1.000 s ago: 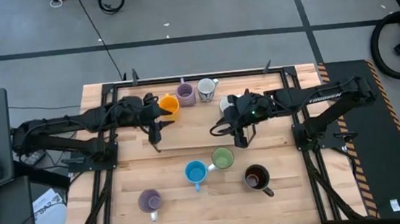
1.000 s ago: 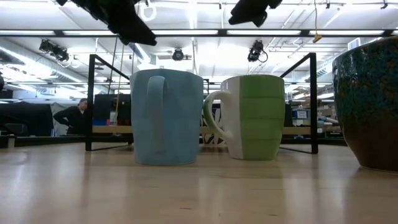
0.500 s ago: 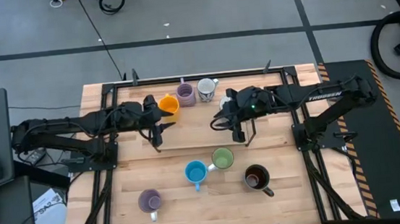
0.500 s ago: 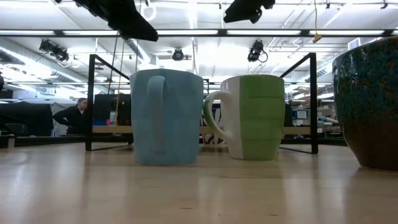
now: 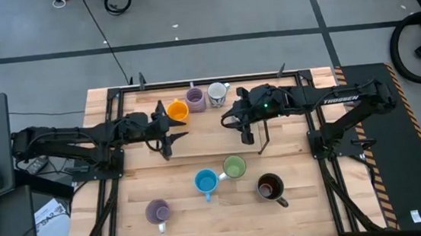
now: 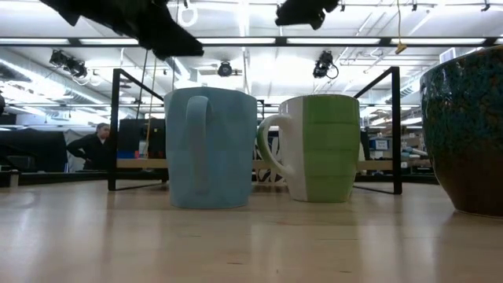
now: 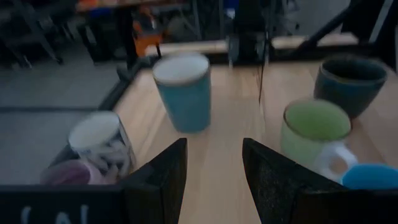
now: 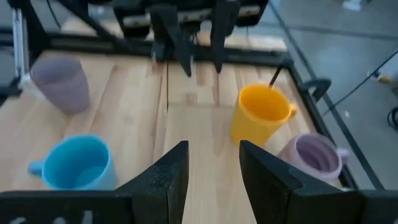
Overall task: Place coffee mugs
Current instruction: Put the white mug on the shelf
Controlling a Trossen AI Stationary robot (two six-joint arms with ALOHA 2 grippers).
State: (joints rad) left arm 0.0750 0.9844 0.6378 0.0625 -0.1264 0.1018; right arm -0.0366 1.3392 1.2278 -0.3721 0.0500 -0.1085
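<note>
Left gripper (image 5: 168,139): fingers apart, empty, beside the orange mug (image 5: 177,110). Right gripper (image 5: 247,134): fingers apart, empty, near the white mug (image 5: 218,94). Both seemingly between placements.

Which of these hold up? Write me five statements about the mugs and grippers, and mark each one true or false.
1. The blue mug stands right next to the green mug. True.
2. The left gripper holds the orange mug. False: the gripper is open and empty, and the orange mug stands on the table.
3. The dark brown mug lies on its side. False: it stands upright, mouth up.
4. The right gripper is open and holds nothing. True.
5. The patterned white mug is stacked inside the green mug. False: it stands by itself beside a lavender mug.
</note>
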